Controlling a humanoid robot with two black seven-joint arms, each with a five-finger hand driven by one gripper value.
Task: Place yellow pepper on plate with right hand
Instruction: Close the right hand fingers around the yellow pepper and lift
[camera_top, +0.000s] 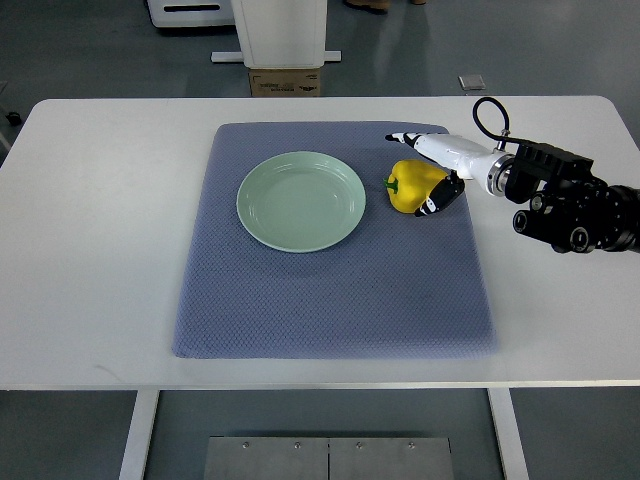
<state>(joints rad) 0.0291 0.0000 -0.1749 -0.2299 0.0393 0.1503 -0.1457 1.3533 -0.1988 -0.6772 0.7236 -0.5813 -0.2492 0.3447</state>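
While the yellow pepper (412, 186) sits on the blue-grey mat (335, 300), just to the right of the pale green plate (300, 200), your right robot hand (428, 172) is already around it. One white finger reaches over the far side of the pepper, and a dark-tipped digit is at its near right side. That reads as a grip still open around the pepper, though you cannot tell from this steep view how firm any contact is. The pepper looks as if it is resting on the mat rather than lifted, with its green stem pointing left toward the plate.

Judging from this, you are early in the task. The reach is done and the grasp is still to be closed. The lift, the short carry to the left and the release are all left to do. The plate is empty and lies close by, a small gap of mat between its rim and the pepper, so the carry should be brief.

Watch the pepper's rounded, glossy skin: it could slip or roll if the fingers hold it off-centre, so check the hold before you raise it.

Your left arm does not show anywhere over the white bench (90, 250).
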